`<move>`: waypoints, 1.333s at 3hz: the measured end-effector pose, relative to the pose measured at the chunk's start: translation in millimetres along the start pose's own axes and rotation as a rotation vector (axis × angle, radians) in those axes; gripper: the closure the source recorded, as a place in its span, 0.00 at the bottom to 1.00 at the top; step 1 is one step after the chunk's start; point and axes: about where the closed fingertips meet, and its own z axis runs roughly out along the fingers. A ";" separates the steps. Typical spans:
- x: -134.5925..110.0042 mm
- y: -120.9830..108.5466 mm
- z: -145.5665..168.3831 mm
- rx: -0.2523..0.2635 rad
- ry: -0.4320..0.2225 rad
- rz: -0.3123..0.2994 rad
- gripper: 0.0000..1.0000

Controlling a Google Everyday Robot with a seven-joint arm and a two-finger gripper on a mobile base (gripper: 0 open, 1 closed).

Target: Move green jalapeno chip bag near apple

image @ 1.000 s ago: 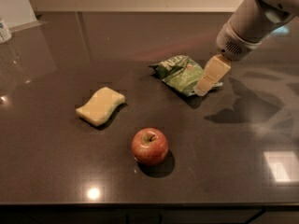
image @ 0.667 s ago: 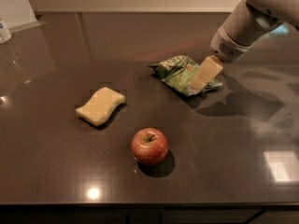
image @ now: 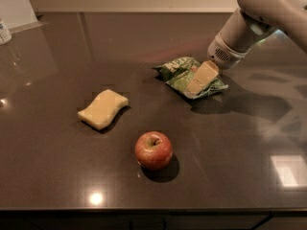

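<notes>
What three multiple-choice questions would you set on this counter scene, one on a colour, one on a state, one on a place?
1. What colour is the sponge? A pale yellow; B blue; C pink.
2. How is the apple? A sliced; B whole, stem up; C peeled.
3. Where is the gripper? A at the apple; B at the sponge; C at the green jalapeno chip bag.

Answers:
1 A, it shows pale yellow against the dark counter.
2 B, its skin is unbroken and the stem shows on top.
3 C, it overlaps the bag's right part, apart from the other two.
</notes>
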 end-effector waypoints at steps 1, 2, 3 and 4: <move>0.7 2.5 7.9 -0.018 0.021 0.027 0.18; 1.5 3.5 11.4 -0.035 0.038 0.049 0.42; 3.4 5.1 8.5 -0.039 0.050 0.055 0.64; 4.5 9.5 -6.4 -0.032 0.053 0.026 0.88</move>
